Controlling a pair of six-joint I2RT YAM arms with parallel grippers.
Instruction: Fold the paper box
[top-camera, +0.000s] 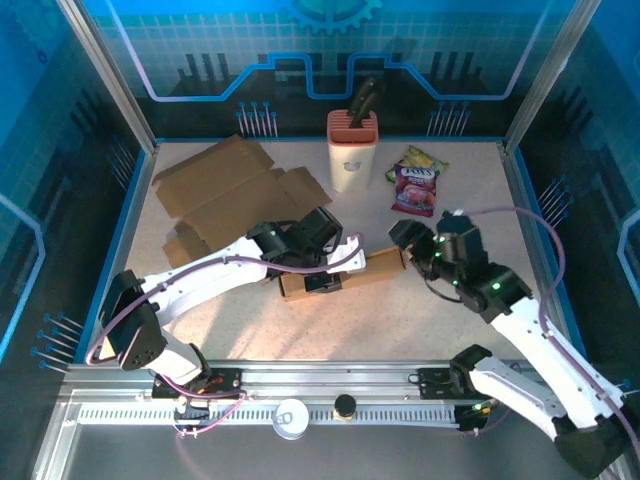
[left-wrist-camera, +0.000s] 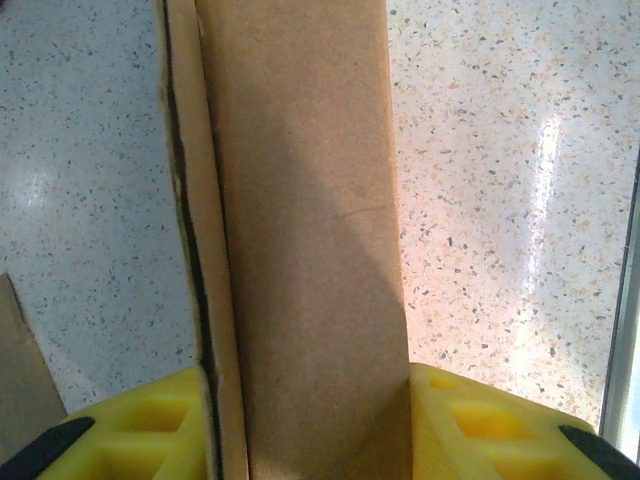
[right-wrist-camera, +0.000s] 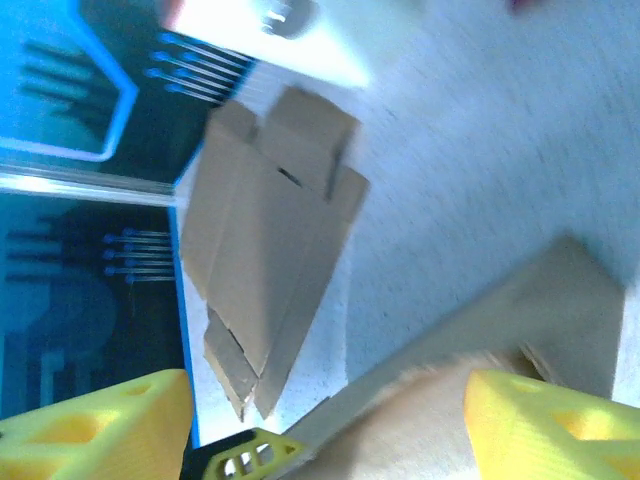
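The paper box (top-camera: 345, 272) is a long brown folded carton lying in the middle of the table. My left gripper (top-camera: 322, 282) reaches over it from the left. In the left wrist view the box (left-wrist-camera: 300, 230) runs up between my two yellow fingers (left-wrist-camera: 470, 420), which press on both its sides, so that gripper (left-wrist-camera: 310, 435) is shut on it; a loose flap edge (left-wrist-camera: 190, 250) stands along its left side. My right gripper (top-camera: 403, 243) sits at the box's right end. It (right-wrist-camera: 330, 430) is open wide, and the blurred box (right-wrist-camera: 480, 330) lies slantwise between and beyond its fingers.
Flat unfolded cardboard (top-camera: 225, 190) lies at the back left, seen too in the right wrist view as cardboard (right-wrist-camera: 270, 250). A cream knife block (top-camera: 352, 150) stands at the back centre, with snack packets (top-camera: 416, 180) to its right. Blue walls enclose the table.
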